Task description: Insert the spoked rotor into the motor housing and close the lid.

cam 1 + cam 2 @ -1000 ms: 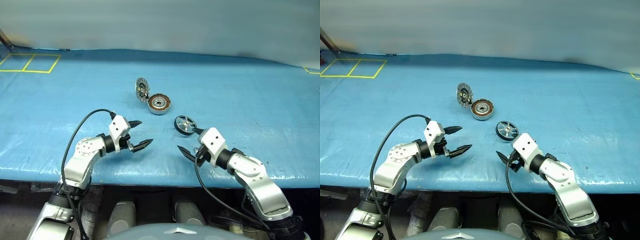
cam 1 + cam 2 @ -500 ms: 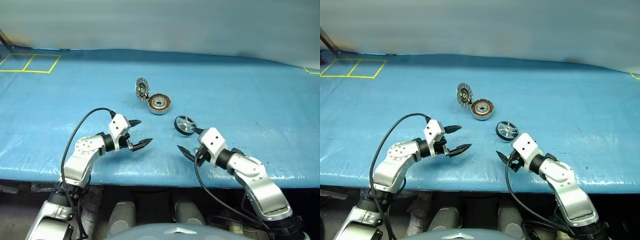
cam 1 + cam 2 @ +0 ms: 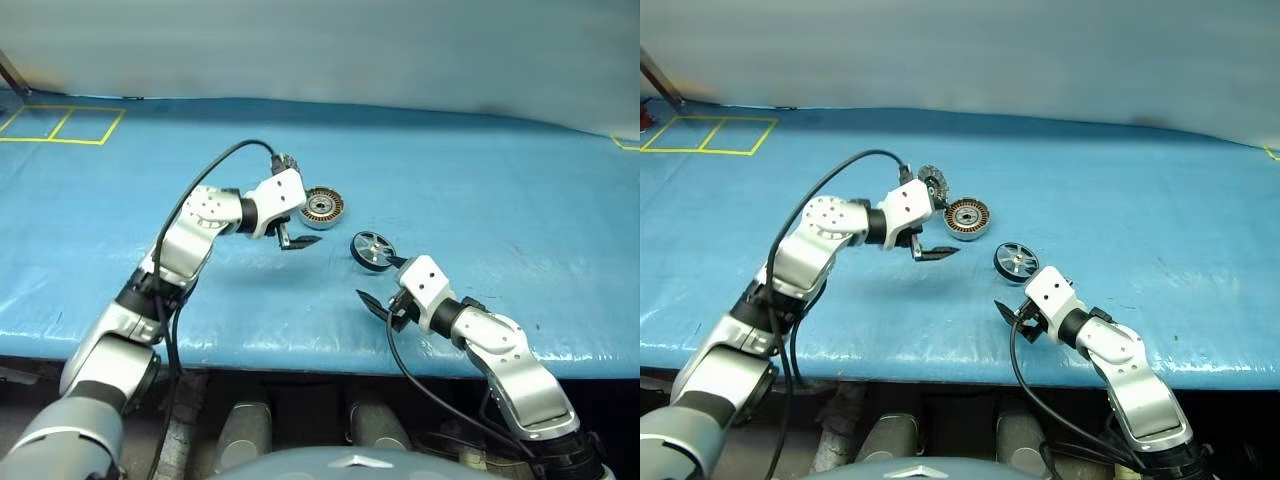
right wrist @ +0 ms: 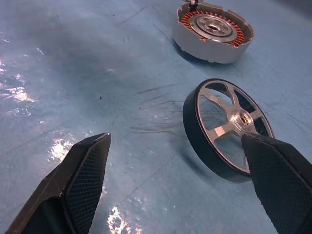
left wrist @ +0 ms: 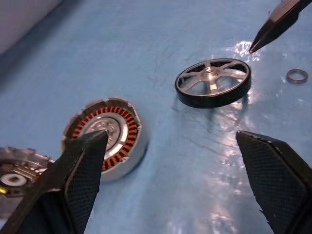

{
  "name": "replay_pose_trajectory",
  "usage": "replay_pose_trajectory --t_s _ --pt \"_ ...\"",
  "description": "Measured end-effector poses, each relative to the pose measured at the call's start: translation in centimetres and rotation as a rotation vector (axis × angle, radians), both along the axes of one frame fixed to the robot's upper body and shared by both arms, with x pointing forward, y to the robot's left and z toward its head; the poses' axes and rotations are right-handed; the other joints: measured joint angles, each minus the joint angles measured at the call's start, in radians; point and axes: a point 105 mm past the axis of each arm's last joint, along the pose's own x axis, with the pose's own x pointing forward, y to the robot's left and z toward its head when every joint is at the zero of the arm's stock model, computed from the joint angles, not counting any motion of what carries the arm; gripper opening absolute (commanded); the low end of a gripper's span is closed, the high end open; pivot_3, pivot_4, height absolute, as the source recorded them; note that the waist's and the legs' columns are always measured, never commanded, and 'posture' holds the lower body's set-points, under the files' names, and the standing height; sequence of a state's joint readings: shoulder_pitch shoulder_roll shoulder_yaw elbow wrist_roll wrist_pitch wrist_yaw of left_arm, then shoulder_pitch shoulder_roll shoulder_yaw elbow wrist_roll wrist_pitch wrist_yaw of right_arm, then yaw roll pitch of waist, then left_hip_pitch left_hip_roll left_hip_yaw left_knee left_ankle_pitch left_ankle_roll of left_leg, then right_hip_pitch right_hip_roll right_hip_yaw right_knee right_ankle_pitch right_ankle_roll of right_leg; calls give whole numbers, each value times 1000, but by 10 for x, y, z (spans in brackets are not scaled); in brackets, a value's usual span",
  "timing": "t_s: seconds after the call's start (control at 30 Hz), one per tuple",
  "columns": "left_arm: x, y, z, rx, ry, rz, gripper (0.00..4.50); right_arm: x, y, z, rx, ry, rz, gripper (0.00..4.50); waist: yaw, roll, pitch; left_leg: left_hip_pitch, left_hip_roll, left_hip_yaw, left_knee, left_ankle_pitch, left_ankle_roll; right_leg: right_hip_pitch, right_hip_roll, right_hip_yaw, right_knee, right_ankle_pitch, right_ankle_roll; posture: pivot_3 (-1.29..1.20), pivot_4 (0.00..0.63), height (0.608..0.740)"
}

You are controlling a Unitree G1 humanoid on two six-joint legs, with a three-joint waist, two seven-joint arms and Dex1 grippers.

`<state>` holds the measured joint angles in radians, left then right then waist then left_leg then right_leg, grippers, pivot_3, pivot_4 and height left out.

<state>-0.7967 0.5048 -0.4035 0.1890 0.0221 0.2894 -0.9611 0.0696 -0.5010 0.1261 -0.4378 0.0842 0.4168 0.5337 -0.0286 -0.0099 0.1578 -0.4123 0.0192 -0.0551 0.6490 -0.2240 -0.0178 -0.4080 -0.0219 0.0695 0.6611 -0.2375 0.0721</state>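
- The blue surface (image 3: 480,190) carries three small parts near the middle of the head views.
- The motor housing (image 3: 322,206) is a short silver cup with a ring of orange wire inside. It sits flat, a little above the middle of the frame.
- The lid (image 3: 932,180) is joined to the housing's edge on its upper left. It stands up and open, and the left arm hides part of it.
- The spoked rotor (image 3: 371,249) is a flat wheel with a black rim and silver spokes. It lies on the surface just to the lower right of the housing, close to it but not touching.
- The left end effector (image 3: 292,232) hangs over the surface just to the left of the housing. Its two black fingers are wide apart and hold nothing.
- In the left wrist view the housing (image 5: 105,135) shows past one finger and the rotor (image 5: 213,82) lies farther off.
- A small silver ring (image 5: 297,75) lies on the surface near the rotor.
- The right end effector (image 3: 382,282) sits low, just below the rotor in the frame. Its fingers are spread wide and empty.
- In the right wrist view one finger (image 4: 280,178) is right beside the rotor's (image 4: 225,127) rim.
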Motion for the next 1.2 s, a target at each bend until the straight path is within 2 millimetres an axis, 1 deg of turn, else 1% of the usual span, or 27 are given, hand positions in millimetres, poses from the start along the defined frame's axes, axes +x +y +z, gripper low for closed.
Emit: replay_pose_trajectory --t_s 0.03,0.1,0.13,0.2,0.23,0.33,0.47,0.67,0.8,1.03,1.2 --pt "8 -4 -3 68 -3 -17 4487 0 0 -1 0 1 -7 4483 0 0 0 0 0 0 0 0 0 0 0 0 0 0 0 0 150 740" --pt "17 -8 -7 173 -6 -52 4487 -1 1 -2 8 -2 -16 4483 -1 0 0 -1 0 -1 0 0 0 -1 0 -1 0 0 0 0 150 740" --pt "24 -8 -10 251 -15 -70 4487 -2 2 -3 15 -6 -20 4483 -1 0 0 -2 0 -1 -1 0 0 -2 1 -1 0 0 -1 0 150 740" --pt "32 -8 -11 329 -41 -85 4487 -4 2 -7 12 -1 -33 4483 -5 0 0 -2 0 -1 -1 0 1 -2 0 0 0 -1 -1 0 150 740" --pt "40 -8 -12 390 -71 -86 4487 -6 1 -10 16 4 -51 4483 -4 -1 0 -3 0 -1 -1 0 1 -2 0 -1 -1 -1 -1 0 150 740" --pt "55 -9 -12 459 -122 -65 4487 -13 1 -18 33 21 -88 4483 -2 -1 1 -4 0 -1 -1 -1 2 -3 0 0 -1 -1 0 0 150 740" --pt "66 -14 -11 511 -192 -56 4487 -22 -2 -25 45 37 -145 4483 -1 -1 1 -5 -2 0 0 -2 3 -3 -2 0 -1 -2 2 0 150 740" --pt "67 -19 -29 531 -178 -32 4487 -33 -6 -32 42 50 -213 4483 -1 -1 1 -4 -2 -1 1 -2 3 -2 -2 0 0 -2 2 0 150 740" --pt "65 -23 -35 525 -162 -35 4487 -36 -8 -33 42 50 -235 4483 0 -1 1 -3 -2 -1 1 -2 3 -1 -2 0 0 -2 3 0 150 740" --pt "65 -23 -36 502 -146 -28 4487 -36 -10 -30 27 32 -244 4483 0 -1 1 -3 -3 -1 1 -2 3 -1 -2 0 1 -2 3 0 150 740" --pt "62 -25 -33 469 -132 -63 4487 -29 -11 -23 16 -3 -241 4483 0 -1 1 -3 -3 -1 1 -2 3 -1 -2 0 1 -2 3 0 150 740"
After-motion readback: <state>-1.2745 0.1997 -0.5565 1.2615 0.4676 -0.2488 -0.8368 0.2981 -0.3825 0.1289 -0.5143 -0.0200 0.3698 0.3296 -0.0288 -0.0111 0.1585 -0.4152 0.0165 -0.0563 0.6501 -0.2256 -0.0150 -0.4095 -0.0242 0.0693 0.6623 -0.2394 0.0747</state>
